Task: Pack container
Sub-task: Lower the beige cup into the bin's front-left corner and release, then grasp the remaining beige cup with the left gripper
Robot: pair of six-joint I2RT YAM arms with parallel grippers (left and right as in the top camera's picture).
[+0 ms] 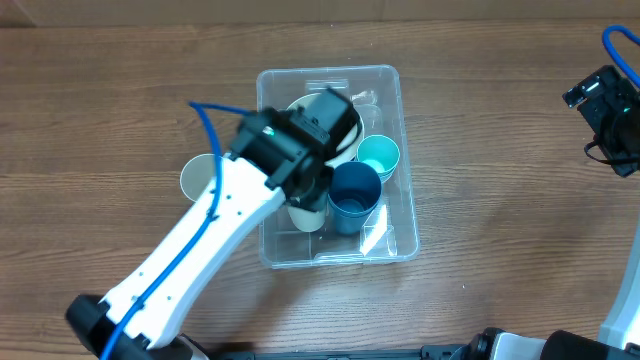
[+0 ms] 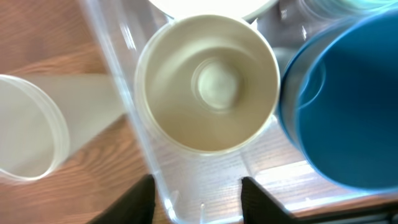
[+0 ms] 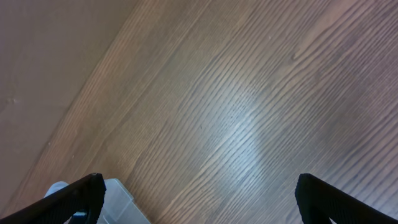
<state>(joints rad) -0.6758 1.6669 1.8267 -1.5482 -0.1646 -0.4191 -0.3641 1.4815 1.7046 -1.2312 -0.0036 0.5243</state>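
Note:
The clear plastic container (image 1: pixel 330 72) stands mid-table. It holds a cream cup (image 1: pixel 305 216), a dark blue cup (image 1: pixel 355 196), a teal cup (image 1: pixel 378 155) and a cream bowl (image 1: pixel 346 146) that my arm partly hides. My left gripper (image 1: pixel 312 192) hovers open and empty over the container's left side. In the left wrist view its fingers (image 2: pixel 196 199) straddle the container's wall (image 2: pixel 127 87), just short of the upright cream cup (image 2: pixel 208 84), with the blue cup (image 2: pixel 342 112) to the right. My right gripper (image 1: pixel 605 115) is open and empty at the far right (image 3: pixel 199 199).
Another cream cup (image 1: pixel 200 178) sits on the table just outside the container's left wall; it also shows in the left wrist view (image 2: pixel 31 134). A corner of the container (image 3: pixel 121 202) shows in the right wrist view over bare wooden table.

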